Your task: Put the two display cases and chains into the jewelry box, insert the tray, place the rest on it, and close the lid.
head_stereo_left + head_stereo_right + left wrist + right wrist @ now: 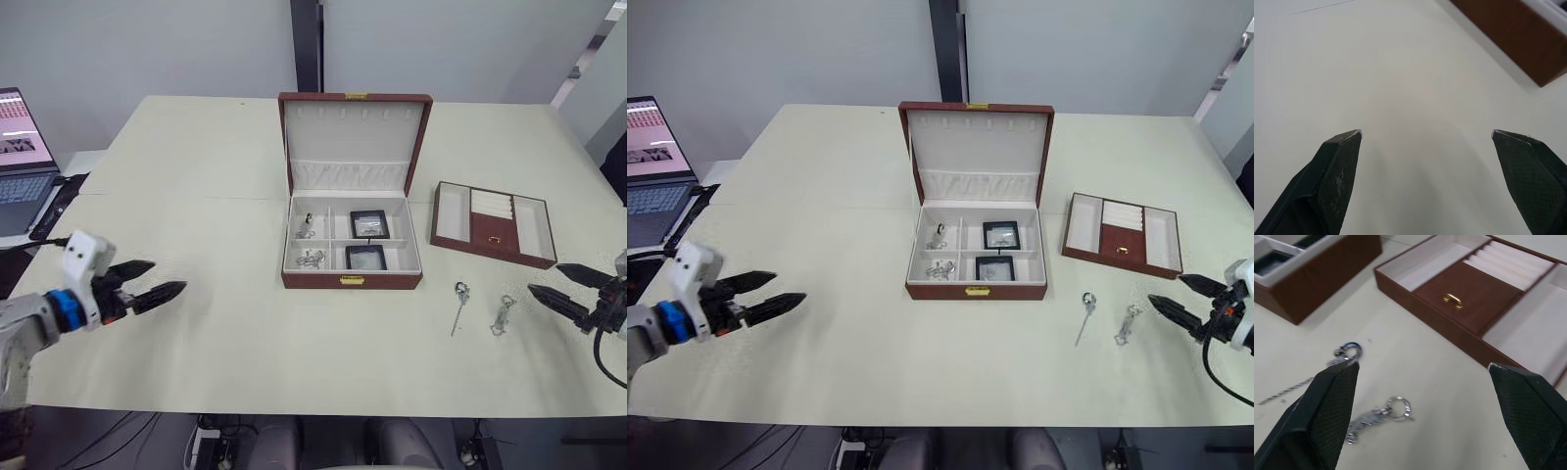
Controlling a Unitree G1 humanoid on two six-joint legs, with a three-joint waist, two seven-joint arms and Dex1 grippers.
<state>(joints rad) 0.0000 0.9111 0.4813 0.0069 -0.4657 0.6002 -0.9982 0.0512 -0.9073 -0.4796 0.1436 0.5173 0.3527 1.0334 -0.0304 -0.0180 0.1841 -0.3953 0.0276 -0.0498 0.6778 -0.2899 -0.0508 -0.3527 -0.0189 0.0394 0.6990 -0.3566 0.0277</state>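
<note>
Both arms low over the table (196, 352), left gripper (157, 281) and right gripper (560, 288) spread empty; tray (495, 223) beside jewelry box (353, 186)

From my head cameras the small silvery pieces in the two left compartments of the open brown jewelry box with the cream lining (352, 280) are too small for me to tell chain from clasp, and I can't make out what lies under the glass of the two black-framed display cases (369, 224). The grey laptop (22, 166) is cut off by the left edge of the view, its screen too blurred to read. In my right wrist view the thin twisted silver pin (1288, 388) passes behind one black finger (1322, 416), and the silver ring-ended charm (1382, 415) is soft enough that its shape is unclear.
</note>
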